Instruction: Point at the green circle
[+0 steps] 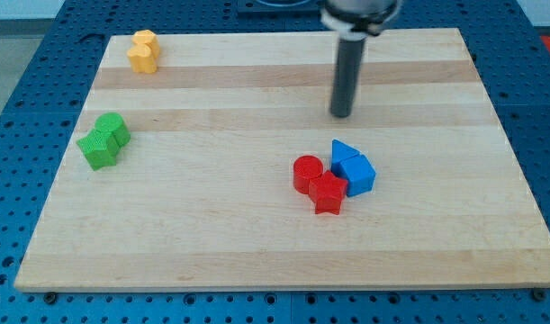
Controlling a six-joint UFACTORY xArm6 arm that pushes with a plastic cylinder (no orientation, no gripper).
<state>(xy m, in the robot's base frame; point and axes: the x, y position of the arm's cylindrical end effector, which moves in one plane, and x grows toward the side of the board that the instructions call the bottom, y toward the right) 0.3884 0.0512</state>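
Two green blocks sit touching at the view's left: a rounded green one (113,130) and a green star-like one (98,149) just below and left of it. My tip (342,114) is right of the board's middle, far to the right of the green blocks and a little above the blue and red cluster.
Two yellow blocks (144,51) sit at the top left of the wooden board (256,243). A red cylinder (307,174), a red star-like block (328,193), a blue triangle (343,151) and a blue cube (356,174) are clustered right of centre.
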